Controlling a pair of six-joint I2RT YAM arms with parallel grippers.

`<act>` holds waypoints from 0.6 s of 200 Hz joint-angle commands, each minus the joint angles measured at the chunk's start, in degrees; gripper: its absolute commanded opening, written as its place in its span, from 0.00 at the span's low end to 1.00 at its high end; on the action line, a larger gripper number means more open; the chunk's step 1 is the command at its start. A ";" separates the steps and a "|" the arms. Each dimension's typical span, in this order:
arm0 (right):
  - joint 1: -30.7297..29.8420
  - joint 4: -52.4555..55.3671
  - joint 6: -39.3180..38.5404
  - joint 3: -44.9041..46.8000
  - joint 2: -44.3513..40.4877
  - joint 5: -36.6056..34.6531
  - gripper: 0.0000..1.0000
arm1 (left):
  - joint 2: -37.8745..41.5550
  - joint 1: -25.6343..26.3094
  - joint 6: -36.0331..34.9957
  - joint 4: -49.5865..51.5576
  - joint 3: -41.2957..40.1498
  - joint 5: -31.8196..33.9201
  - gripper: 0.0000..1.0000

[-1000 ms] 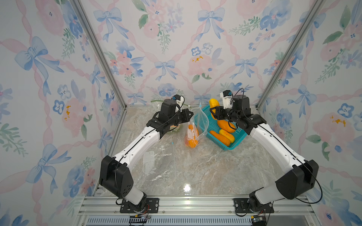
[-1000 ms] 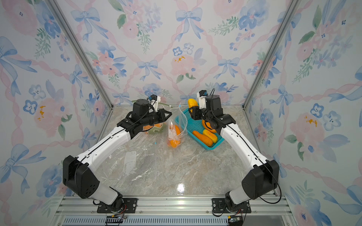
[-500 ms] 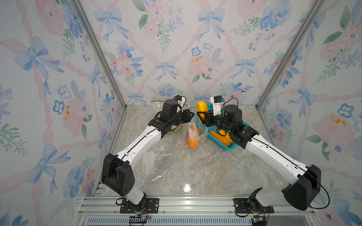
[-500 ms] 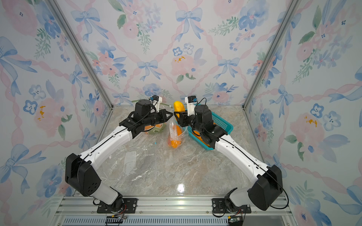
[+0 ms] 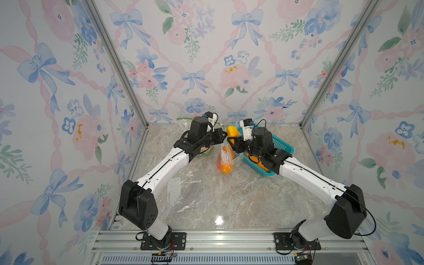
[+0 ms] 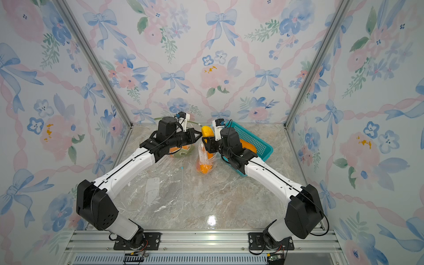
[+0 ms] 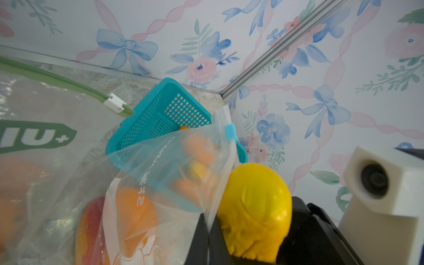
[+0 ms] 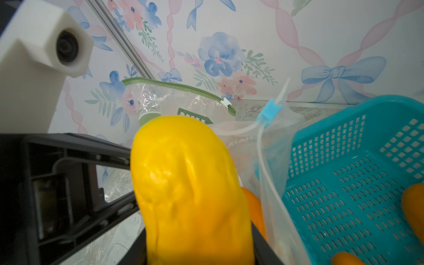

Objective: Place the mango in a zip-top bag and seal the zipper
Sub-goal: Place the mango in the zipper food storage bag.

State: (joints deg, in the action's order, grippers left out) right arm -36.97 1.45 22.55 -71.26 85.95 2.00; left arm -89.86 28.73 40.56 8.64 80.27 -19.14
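Right end effector (image 5: pixel 232 140) has carried its gripped mango (image 5: pixel 232 132) left from basket (image 5: pixel 284 146) to bag (image 5: pixel 223 158) mouth, left end effector (image 5: pixel 222 137) pinching rim; insertion, sealing pending.

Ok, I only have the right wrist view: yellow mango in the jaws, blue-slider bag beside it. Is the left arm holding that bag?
Observer: Yes. The left wrist view shows the left gripper with its jaws shut on the rim of the blue-slider bag, right beside the yellow mango.
Operator: Is that bag empty?
Observer: No. In both top views orange fruit lies in its bottom.
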 commanded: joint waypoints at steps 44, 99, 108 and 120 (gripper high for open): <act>-0.65 2.91 -0.07 -0.87 2.88 -5.62 0.35 | 0.05 0.74 -1.57 -0.99 1.91 -0.07 0.00; -1.69 10.60 -2.00 -4.20 5.02 -9.96 0.52 | -0.92 1.23 -1.93 -1.15 2.33 0.33 0.00; -1.84 11.43 -2.28 -4.57 5.18 -10.38 0.57 | -0.84 1.23 -1.90 -1.14 2.33 0.39 0.00; -2.12 12.14 -2.33 -4.97 5.19 -11.04 0.64 | -0.72 1.26 -1.95 -1.13 2.40 0.58 0.00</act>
State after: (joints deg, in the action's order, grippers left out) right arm -38.06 9.67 21.45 -73.69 90.39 -6.15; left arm -90.02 29.65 40.07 8.62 81.17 -19.11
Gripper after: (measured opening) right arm 0.586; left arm 0.052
